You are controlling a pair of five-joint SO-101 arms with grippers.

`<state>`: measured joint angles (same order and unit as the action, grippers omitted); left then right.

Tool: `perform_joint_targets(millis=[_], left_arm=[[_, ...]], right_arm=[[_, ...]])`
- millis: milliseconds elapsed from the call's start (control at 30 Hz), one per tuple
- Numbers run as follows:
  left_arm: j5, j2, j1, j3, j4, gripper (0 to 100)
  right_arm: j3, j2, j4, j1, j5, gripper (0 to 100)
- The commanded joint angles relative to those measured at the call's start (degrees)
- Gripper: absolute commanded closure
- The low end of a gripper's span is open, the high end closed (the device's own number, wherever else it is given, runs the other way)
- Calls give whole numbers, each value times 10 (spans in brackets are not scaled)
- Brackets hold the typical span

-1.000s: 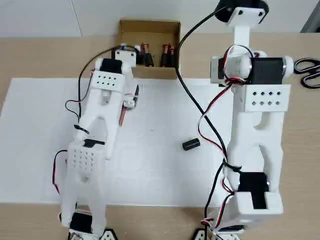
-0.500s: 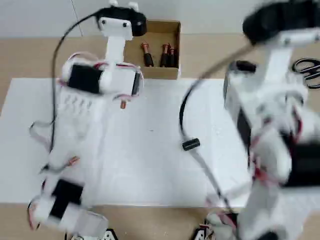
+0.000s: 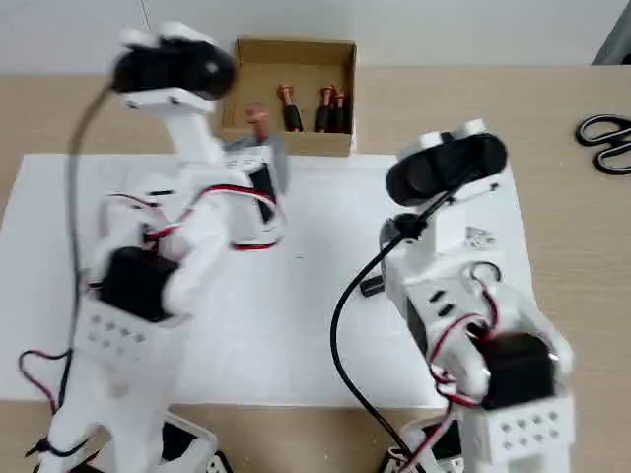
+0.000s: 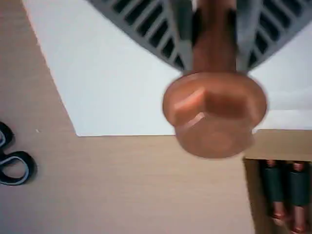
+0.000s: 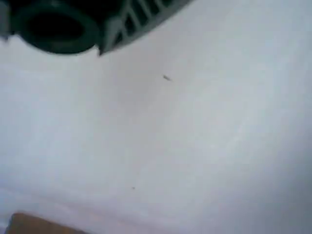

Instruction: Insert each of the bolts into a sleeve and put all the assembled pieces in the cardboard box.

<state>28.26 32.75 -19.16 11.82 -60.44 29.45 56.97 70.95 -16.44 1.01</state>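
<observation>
The cardboard box (image 3: 347, 99) sits at the top centre of the high view, at the white sheet's (image 3: 306, 335) far border. The scissors (image 3: 603, 143) lie well apart at the right edge of the counter (image 3: 552, 99). A strip of bare sheet runs between the two arms.

A second ago the left arm lay low over the sheet and the right arm stood upright at the right. Now the left arm is raised and the right arm (image 3: 463, 296) leans in over the black sleeve (image 3: 372, 287), which has not shifted.

The left claw (image 4: 213, 46) pinches a copper bolt (image 4: 214, 114) by its shaft, flanged hex head outward, just beside the box's front left wall. Three assembled pieces (image 3: 315, 108) lie inside the box. Whether the right claw (image 5: 127, 17), close by the sleeve, is spread or pressed together cannot be told.
</observation>
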Motion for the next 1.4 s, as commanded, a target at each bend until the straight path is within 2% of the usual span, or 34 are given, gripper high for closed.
perform_joint_targets(millis=[0, 233, 500, 700, 1100, 1367], left_arm=[[10, 22, -14, 72, 108, 994], [11, 22, -16, 83, 109, 994], [12, 21, -43, 112, 136, 994], [10, 22, -62, 147, 198, 994], [12, 48, -153, 163, 206, 995], [-33, 115, -160, 298, 312, 995]], right_arm=[[58, 13, -73, -13, -1, 995], [91, 60, -81, -58, 51, 992], [294, 225, -243, -78, 7, 993], [441, 328, -327, -77, 6, 995], [539, 437, -311, -74, 8, 995], [542, 440, -308, -74, 9, 995]])
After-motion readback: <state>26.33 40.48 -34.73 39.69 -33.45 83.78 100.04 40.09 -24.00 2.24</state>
